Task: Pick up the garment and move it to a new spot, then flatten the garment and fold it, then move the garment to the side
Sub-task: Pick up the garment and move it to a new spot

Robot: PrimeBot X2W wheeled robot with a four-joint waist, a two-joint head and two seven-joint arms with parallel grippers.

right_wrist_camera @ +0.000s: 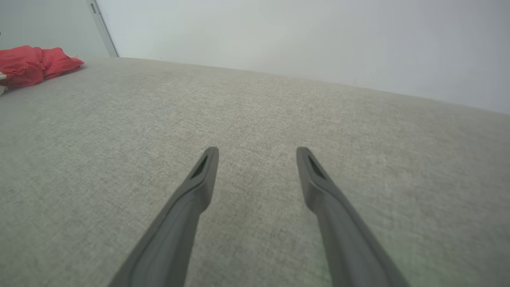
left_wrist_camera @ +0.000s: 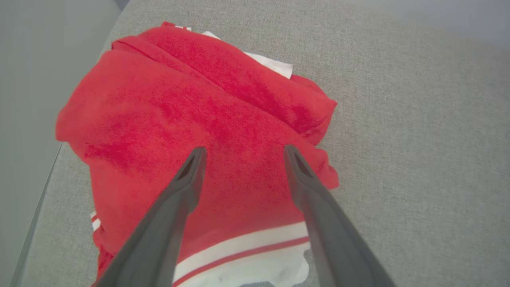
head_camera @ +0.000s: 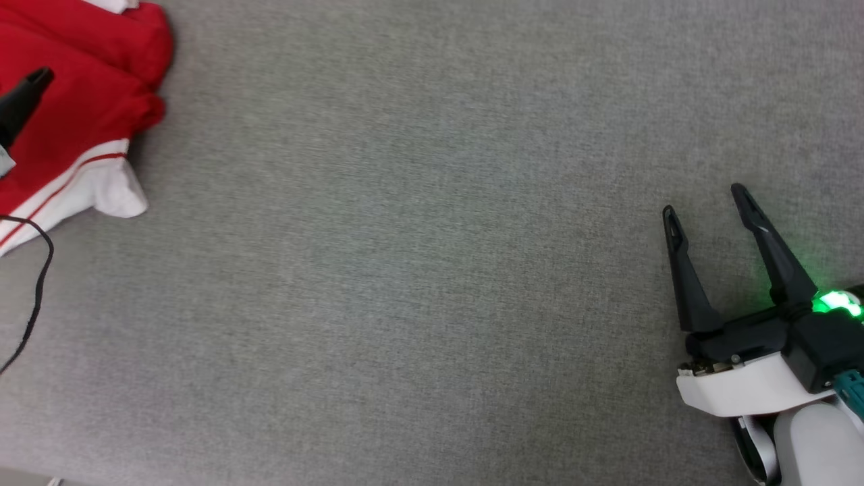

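Your shirt [head_camera: 74, 101] is bunched at the upper left. The left claw [left_wrist_camera: 243, 150] hangs over it, spread wide and empty. Right claw [head_camera: 703, 201], lower right, is the same: wide open, holding nothing.

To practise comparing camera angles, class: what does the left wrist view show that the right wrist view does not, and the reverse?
Left wrist view adds: the left gripper, fingers spread open, poised close over the crumpled red soft-fabric garment, with its white hem band and thin red stripe plain to see. Right wrist view adds: the right gripper, fingers open, over bare cloth, with the garment a small far heap at the left edge. Shared: the red garment lying on the flat grey woven-fabric surface.
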